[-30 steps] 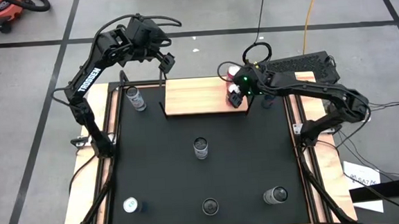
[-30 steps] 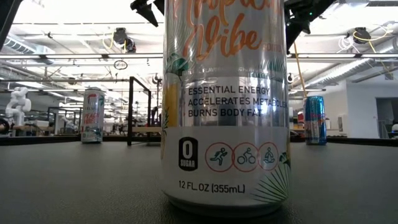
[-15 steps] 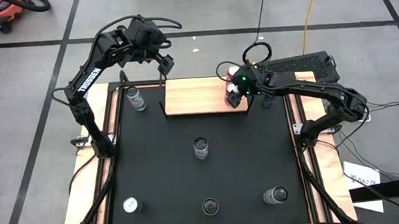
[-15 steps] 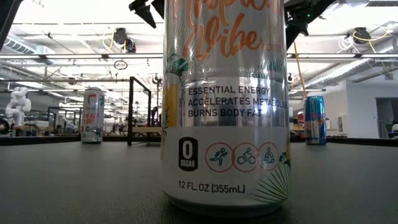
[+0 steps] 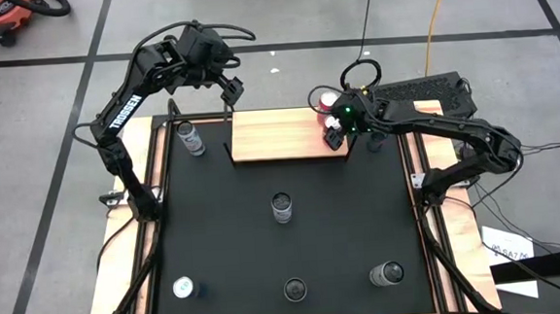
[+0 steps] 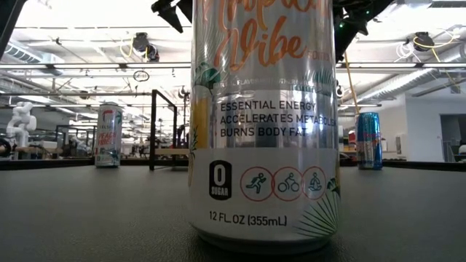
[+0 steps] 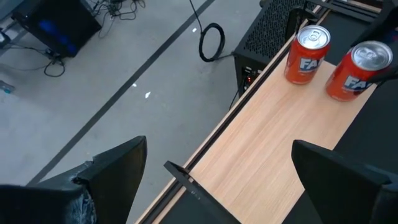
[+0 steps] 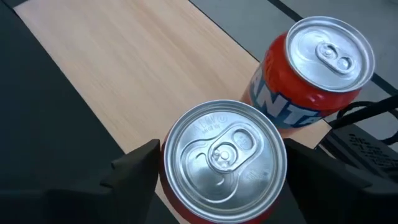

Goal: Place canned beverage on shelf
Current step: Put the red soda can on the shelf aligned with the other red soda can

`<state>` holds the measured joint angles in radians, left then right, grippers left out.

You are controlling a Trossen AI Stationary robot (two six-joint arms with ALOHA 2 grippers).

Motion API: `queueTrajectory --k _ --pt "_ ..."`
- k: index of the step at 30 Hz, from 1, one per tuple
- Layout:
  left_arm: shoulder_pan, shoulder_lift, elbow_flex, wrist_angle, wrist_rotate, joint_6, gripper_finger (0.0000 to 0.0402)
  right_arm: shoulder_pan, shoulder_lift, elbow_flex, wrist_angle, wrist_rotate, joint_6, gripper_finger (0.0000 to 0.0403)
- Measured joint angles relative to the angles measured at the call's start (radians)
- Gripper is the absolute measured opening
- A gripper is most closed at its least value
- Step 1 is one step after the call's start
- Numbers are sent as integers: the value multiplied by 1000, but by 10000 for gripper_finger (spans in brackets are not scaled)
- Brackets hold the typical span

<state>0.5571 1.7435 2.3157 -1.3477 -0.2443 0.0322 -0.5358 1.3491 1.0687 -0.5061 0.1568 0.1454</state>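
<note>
Now right fingers [image 8: 137, 171] wider around can [image 8: 221, 158].

Your high view looked straight down on the whole table, the shelf [image 5: 281, 135] upper centre. Your low view sat at mat level, a Celsius can [image 6: 263, 124] filling mid-frame. Both wrist views looked down closely on the shelf's two orange Fanta cans [image 8: 310, 71].

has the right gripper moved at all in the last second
Yes, slightly. In the high view the right gripper has drifted to the right, staying at the shelf's right end around the near orange can.
</note>
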Motion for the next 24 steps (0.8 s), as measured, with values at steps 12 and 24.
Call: queueTrajectory --k 12,24 --pt "0 0 0 8 -1 0 391 0 21 0 24 -1 2 307" --pt "-1 -1 0 7 -4 -1 391 0 4 2 21 1 19 369"
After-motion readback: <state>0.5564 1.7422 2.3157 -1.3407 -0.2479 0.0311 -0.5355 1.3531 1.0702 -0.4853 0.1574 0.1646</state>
